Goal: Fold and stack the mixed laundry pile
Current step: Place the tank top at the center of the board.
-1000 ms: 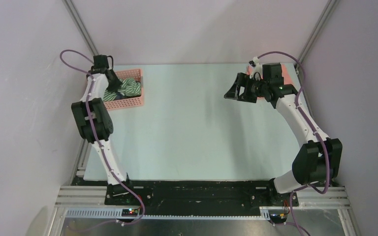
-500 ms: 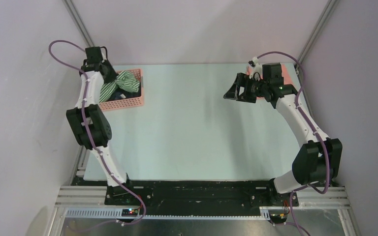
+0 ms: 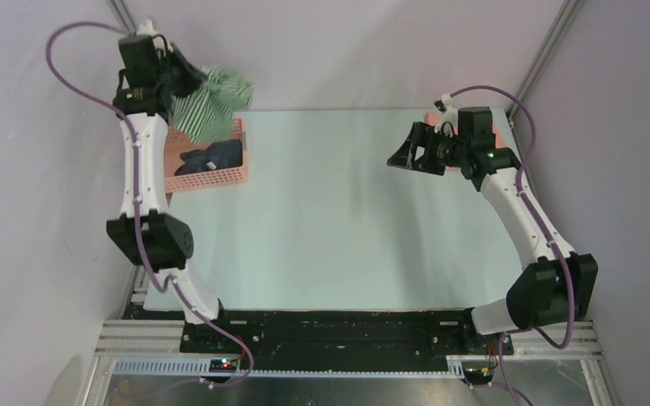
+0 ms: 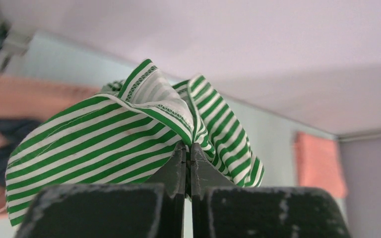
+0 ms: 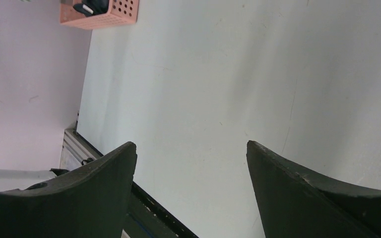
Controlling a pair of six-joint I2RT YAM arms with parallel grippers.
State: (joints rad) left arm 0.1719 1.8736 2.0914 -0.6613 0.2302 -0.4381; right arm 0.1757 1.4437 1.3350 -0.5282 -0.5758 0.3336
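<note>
Pale smooth bench (image 3: 347,220); the left arm (image 3: 140,161) has swung up since a second ago. Rigid pink lattice basket (image 3: 216,177) at the far-left corner holds the dark navy garment (image 3: 213,156), limp. The green-and-white striped garment (image 4: 104,134), soft and bunched, now hangs above the basket (was inside it), pinched at a fold by the left end effector (image 4: 188,147), jaws closed tight. The right end effector (image 5: 189,145) gapes wide, holding nothing, over the bench.

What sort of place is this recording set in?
Likely a robotics lab cell, not a home: a left arm and right arm bolted at a pale table, plain walls around, one pink basket.
</note>
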